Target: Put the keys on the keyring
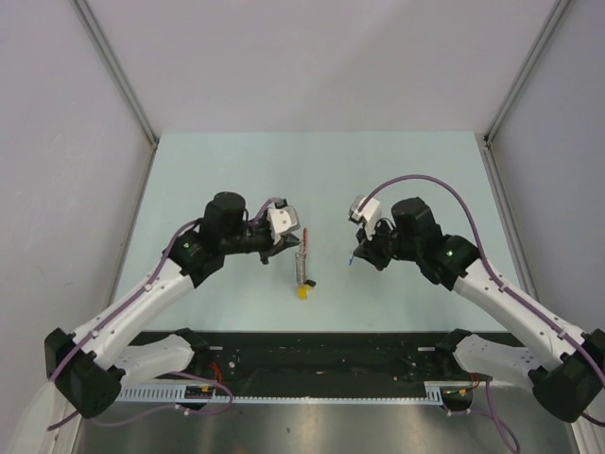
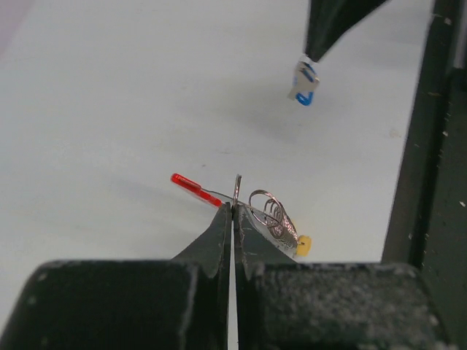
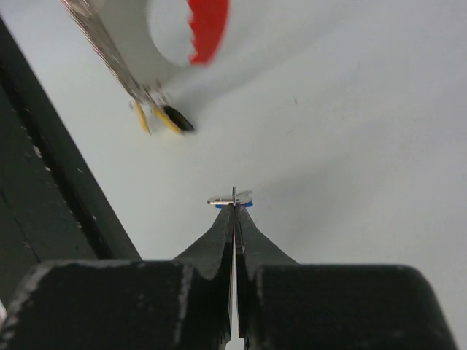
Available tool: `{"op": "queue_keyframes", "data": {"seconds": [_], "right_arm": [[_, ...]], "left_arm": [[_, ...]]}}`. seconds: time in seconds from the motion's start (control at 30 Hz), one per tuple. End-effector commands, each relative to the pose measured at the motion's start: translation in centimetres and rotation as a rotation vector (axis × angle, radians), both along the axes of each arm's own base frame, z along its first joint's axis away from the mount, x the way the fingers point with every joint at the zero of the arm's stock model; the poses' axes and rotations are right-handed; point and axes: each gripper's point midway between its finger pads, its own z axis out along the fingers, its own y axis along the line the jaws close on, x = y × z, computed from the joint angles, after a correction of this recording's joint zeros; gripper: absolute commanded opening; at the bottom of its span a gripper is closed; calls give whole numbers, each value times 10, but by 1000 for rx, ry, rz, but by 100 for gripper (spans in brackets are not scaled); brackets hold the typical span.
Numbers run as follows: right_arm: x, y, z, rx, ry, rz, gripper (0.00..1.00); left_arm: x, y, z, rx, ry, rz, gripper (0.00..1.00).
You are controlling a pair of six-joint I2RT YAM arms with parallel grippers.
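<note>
While left gripper (image 2: 232,206) pinches keyring (image 2: 273,213), right gripper (image 3: 233,207) clamps blue key (image 2: 304,82), pale table (image 1: 406,170) beneath.

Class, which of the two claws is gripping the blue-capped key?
The right claw, pinching the blue-capped key at its tips; the left claw is shut on the keyring instead.

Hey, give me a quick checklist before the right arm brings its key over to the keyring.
1. Left gripper shut on the keyring: ok.
2. Right gripper shut on the blue key: ok.
3. Blue key and keyring apart, nothing between them: ok.
4. Ring's split opened to take a key: cannot tell.
5. Key's hole turned toward the ring: cannot tell.
</note>
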Motion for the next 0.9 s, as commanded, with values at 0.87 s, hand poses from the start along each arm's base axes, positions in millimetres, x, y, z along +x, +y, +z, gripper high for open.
{"op": "queue_keyframes", "data": {"seconds": [0.87], "right_arm": [[23,-5,-157,-766,387,95,0]], "left_arm": [[22,105,44,-133,-228,627,0]]}}
